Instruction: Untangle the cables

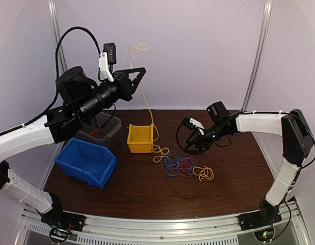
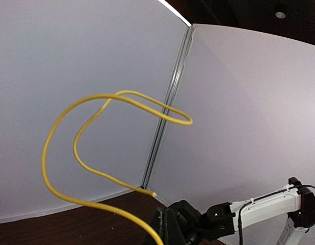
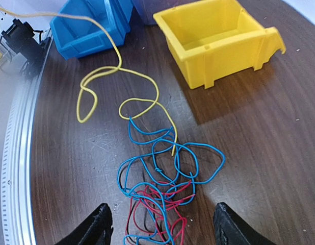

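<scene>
From above and behind, the top camera took in the whole table [image 1: 147, 199]. The left wrist camera faced the wall [image 2: 71, 61]. The right wrist one looked closely down at cables [image 3: 162, 173] and yellow bin [image 3: 218, 41], both also in the top view.

The left arm [image 1: 96, 99] raised high, jaws apparently closed; right arm [image 1: 259, 122] reaches low, jaws spread wide
</scene>
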You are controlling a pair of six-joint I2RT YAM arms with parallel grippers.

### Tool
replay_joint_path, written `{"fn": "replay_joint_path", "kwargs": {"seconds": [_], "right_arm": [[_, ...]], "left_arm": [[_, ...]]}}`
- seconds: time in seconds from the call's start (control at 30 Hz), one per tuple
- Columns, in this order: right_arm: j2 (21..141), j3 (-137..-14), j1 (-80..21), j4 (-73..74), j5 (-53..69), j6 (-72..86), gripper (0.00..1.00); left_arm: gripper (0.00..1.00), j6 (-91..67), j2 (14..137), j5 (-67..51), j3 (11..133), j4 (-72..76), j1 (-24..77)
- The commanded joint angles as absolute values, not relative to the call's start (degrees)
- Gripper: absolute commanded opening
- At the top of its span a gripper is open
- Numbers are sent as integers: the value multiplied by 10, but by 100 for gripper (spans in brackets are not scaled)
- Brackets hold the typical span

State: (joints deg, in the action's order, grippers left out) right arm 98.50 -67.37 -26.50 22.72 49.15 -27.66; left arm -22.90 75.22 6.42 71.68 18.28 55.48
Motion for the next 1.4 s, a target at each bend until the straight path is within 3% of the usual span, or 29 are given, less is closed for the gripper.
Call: {"fn": "replay_joint_path", "kwargs": {"seconds": [0.0,0.4,0.7,0.77,0.87,1.0,1.37], "right_arm": [[1032,-713,-306,216,480,-268,70],[1168,-817,-360,258,430,-314,74],[1182,-804,-364,251,361,-295,68],[1186,-800,-364,259,343,-300,58],[1196,-800,-363,275,336,-301,29],[1198,-795,-362,282,329,-295,2],[1150,-738,-289,286,269,-290,0]], "left_arm": [[0,-228,708,81,698,187,552],[0,-228,650,130,645,177,553],[0,-206,622,159,631,166,553],[0,-198,613,167,631,163,552],[0,-189,601,180,627,159,553],[0,-188,591,188,618,157,553],[0,-106,526,263,653,87,553]]}}
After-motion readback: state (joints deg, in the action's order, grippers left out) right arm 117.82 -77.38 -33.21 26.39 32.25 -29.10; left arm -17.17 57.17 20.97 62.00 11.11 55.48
